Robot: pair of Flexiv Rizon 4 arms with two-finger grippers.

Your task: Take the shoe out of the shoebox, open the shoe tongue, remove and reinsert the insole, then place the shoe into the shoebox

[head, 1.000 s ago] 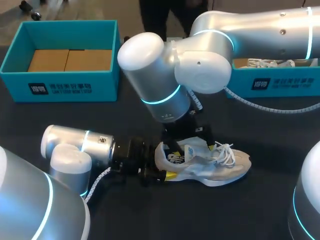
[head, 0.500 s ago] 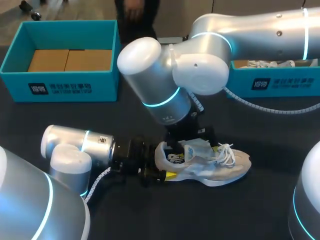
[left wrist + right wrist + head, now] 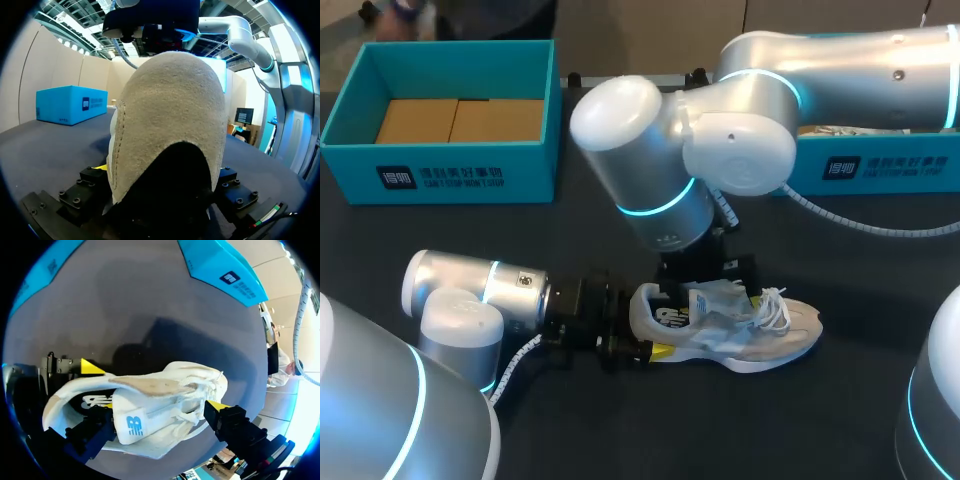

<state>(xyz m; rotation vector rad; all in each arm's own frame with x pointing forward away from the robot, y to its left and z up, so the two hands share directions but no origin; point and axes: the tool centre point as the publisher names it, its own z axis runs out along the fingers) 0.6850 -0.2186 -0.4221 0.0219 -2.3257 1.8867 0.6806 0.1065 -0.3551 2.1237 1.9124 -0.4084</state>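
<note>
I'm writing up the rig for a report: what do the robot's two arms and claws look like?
The left arm and right arm are silver-white rounded tubes with glowing cyan joint rings and pale coiled cables. The left claw and right claw are black and blocky with yellow tips.

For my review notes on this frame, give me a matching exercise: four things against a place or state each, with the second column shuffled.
Things:
1. shoe
2. left gripper
3. right gripper
4. teal shoebox at far left

Places or states:
a. open, one finger on either side of the shoe's middle
b. brown floor showing, no shoe inside
c. standing on its sole on the black table
d. shut on the heel

Pairs: 1-c, 2-d, 3-a, 4-b
</note>
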